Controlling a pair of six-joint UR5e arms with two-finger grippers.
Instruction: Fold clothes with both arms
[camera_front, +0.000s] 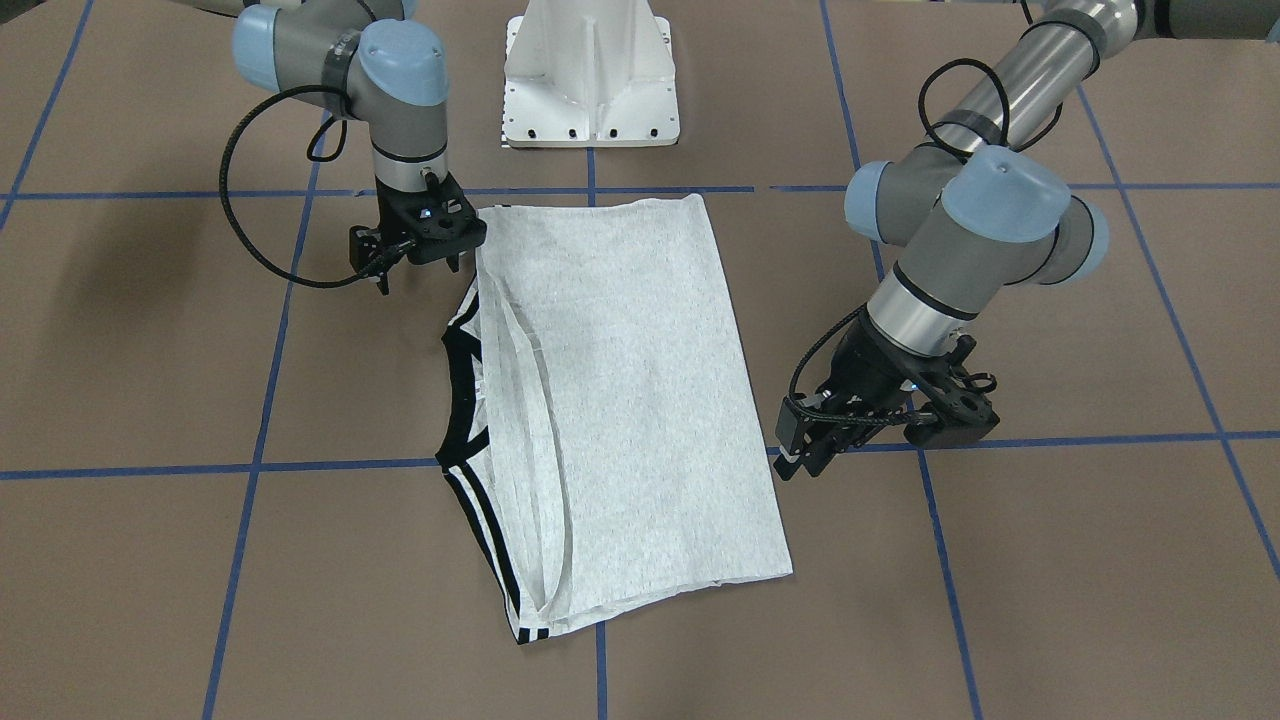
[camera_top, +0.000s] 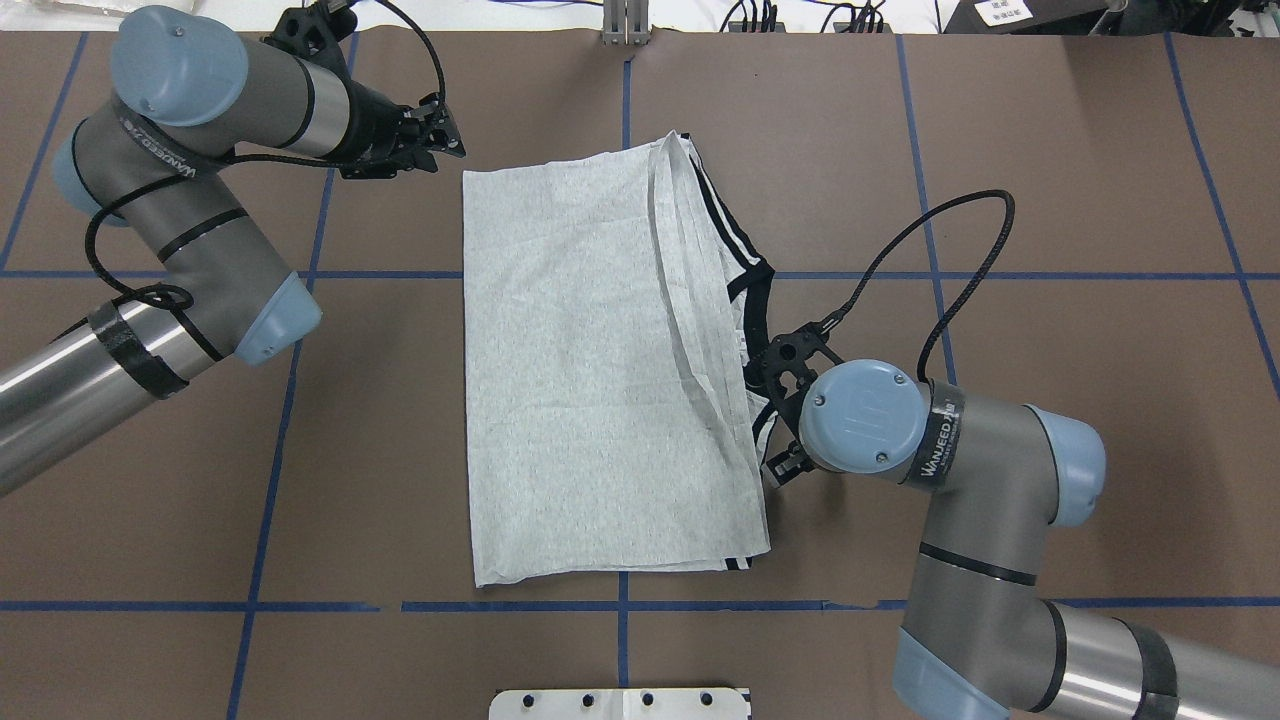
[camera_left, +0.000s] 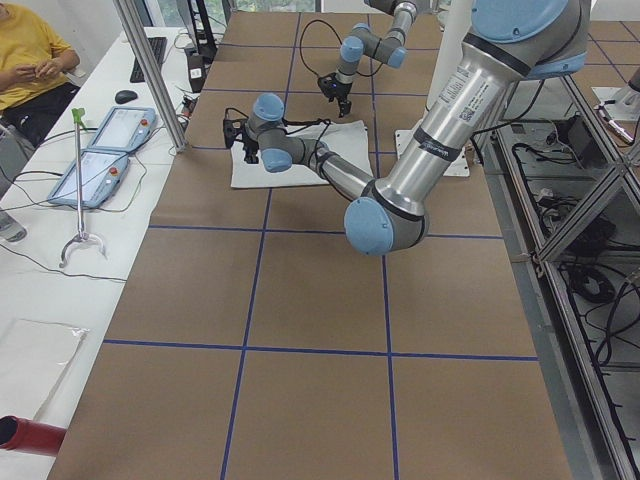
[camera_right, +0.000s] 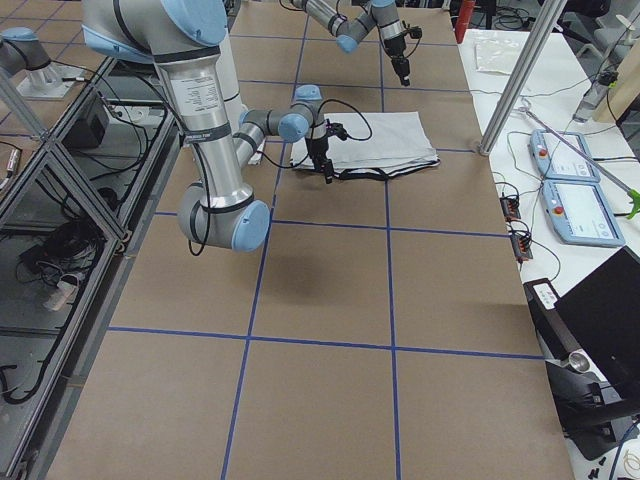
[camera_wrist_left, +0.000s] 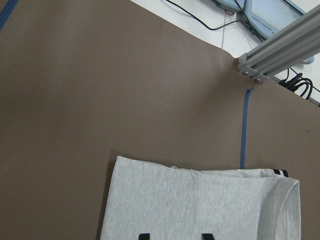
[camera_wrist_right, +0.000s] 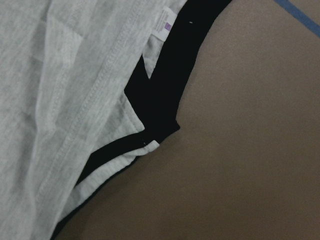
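One T-shirt (camera_top: 600, 380) lies folded, grey back up, mid-desk (camera_top: 1000, 150), black neckband (camera_front: 462, 400) toward robot's right. Left tool (camera_top: 448, 138) hovers just off far corner, right tool (camera_front: 425, 255) beside neckband edge — likely staged for next fold. Tools parted, left only partly; neither visibly clamps cloth.

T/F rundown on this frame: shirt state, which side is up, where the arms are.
1. The shirt lies folded lengthwise, flat on the table. True.
2. Its cartoon print faces up. False: only plain grey fabric shows on top.
3. The black neckband sticks out on the right arm's side. True.
4. The left gripper is by the shirt's far left corner. True.
5. The right arm is parked well away from the shirt. False: its wrist hovers at the neckband edge.
6. A second garment lies on the table. False: only this one shirt.
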